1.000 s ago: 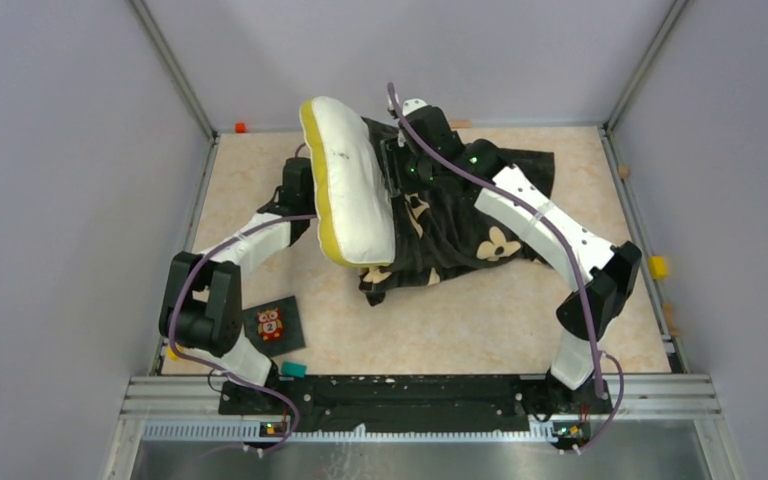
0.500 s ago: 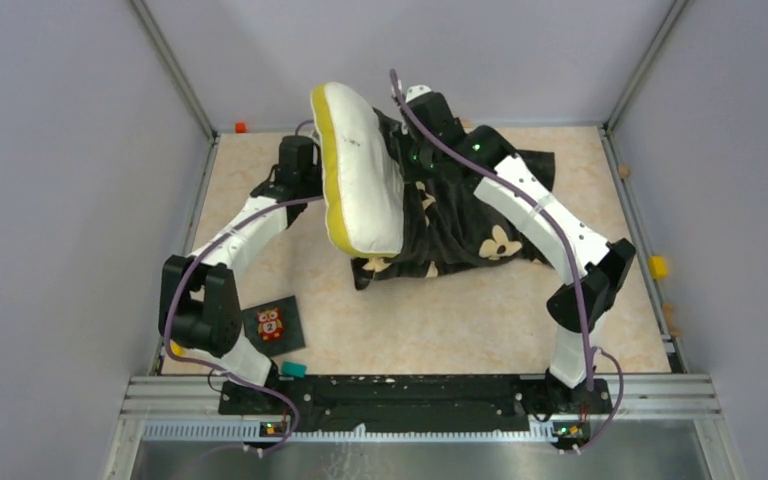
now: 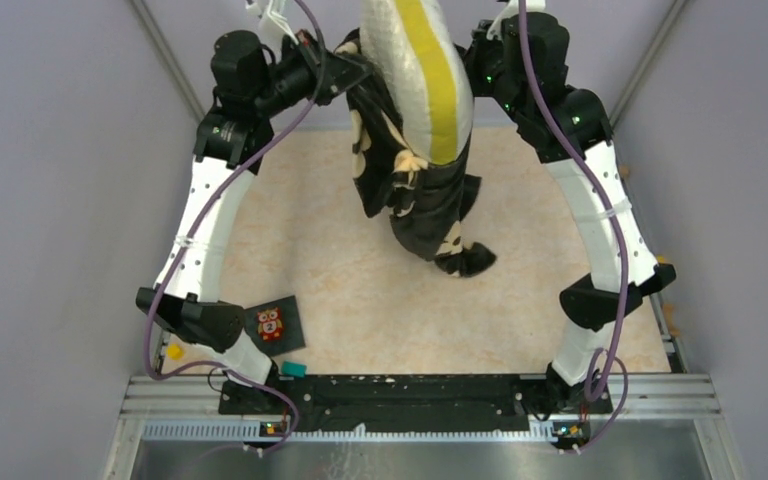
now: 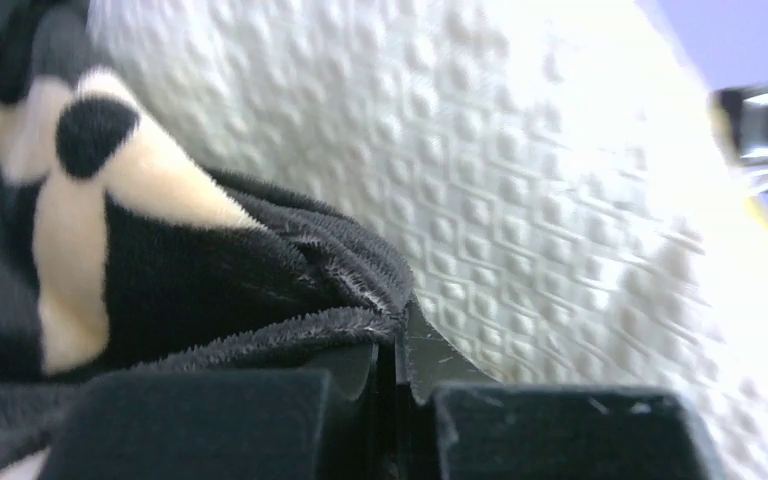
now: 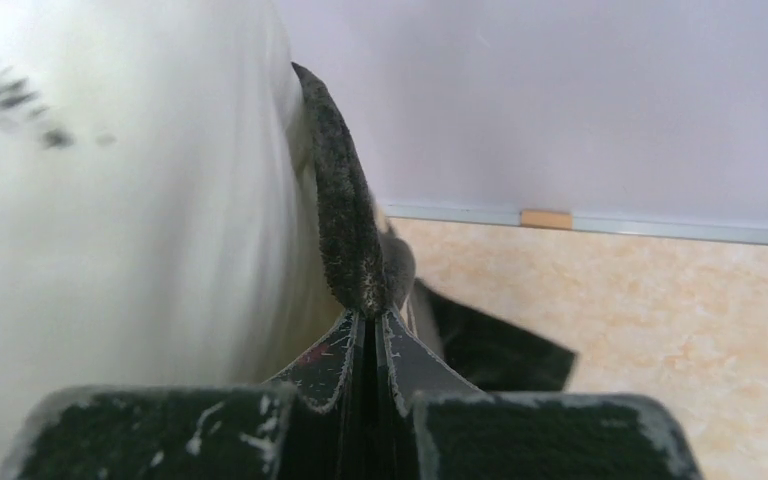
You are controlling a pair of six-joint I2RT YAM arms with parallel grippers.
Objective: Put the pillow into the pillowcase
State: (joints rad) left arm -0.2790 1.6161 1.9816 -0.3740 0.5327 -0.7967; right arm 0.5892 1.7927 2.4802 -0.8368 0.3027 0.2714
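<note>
- The left gripper [image 4: 400,335] is clenched on the pillowcase [image 4: 210,270]. Its two fingers are pressed together with a fold of the black velvety rim pinched between them.
- Just beyond that pinch, the wrist camera is filled by the pillow [image 4: 560,200], white and quilted in small diamonds, pressing against the fabric. A cream flower with a black centre is printed on the cloth to the left.
- The right gripper [image 5: 370,320] is also clenched on the pillowcase [image 5: 345,200]. A narrow strip of black rim stands up from between its closed fingers.
- To the left of that strip the pillow [image 5: 130,200] bulges, white and blurred. To the right are the table [image 5: 660,300] and the grey back wall.
- From above, both arms reach high and toward the back, the left gripper [image 3: 345,70] and the right gripper [image 3: 480,65] on either side of the bundle.
- The pillow [image 3: 405,60] stands on end between them, its yellow band facing the camera. Its top is cut off by the edge of the view.
- The lower end of the pillow sits in the mouth of the pillowcase [image 3: 420,195], and most of the pillow shows above the fabric.
- The rest of the pillowcase hangs down in loose folds over the middle of the table [image 3: 360,290]. I cannot tell whether its lowest corner touches the surface.
- Near the left arm's base, well apart from the fabric, an owl card [image 3: 270,323] lies flat.
</note>
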